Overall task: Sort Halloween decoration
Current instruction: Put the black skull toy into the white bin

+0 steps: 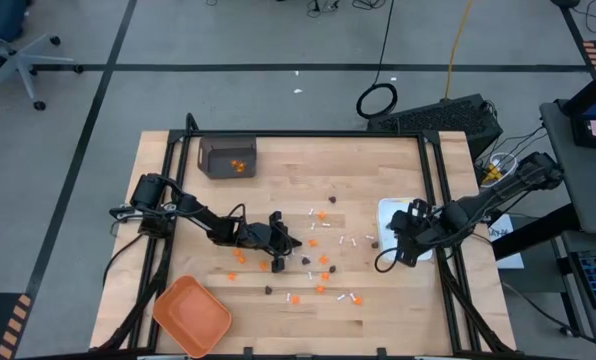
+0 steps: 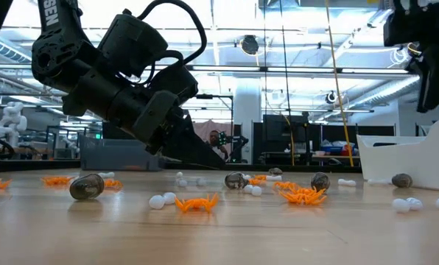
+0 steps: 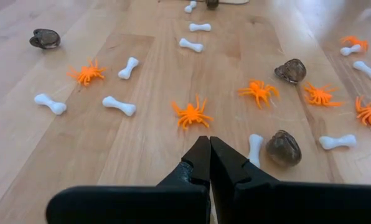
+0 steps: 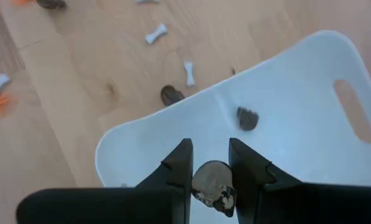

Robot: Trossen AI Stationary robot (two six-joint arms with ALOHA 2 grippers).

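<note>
Small orange spiders (image 3: 191, 114), white bones (image 3: 119, 105) and dark brown skull-like bits (image 3: 282, 148) lie scattered on the wooden table (image 1: 378, 310). My left gripper (image 3: 209, 140) is shut and empty, low over the table's middle (image 1: 296, 243), with an orange spider just ahead of its tips. My right gripper (image 4: 210, 144) is over the white dish (image 4: 297, 130) at the table's right (image 1: 398, 238) and is shut on a dark bit (image 4: 213, 182). Another dark bit (image 4: 248, 118) lies in the dish. My right gripper pinches the dark bit by its two opposite sides (image 4: 200, 177) between its two fingers. The fingers come from above, slanting down toward the dish. The bit is lifted clear above the dish's white floor.
A grey box (image 1: 226, 157) holding orange bits stands at the far left of the table. An orange tray (image 1: 191, 315) sits at the near left corner. Black rails run along the table's left and right sides. A dark bit (image 4: 169, 94) and bones lie just outside the dish rim.
</note>
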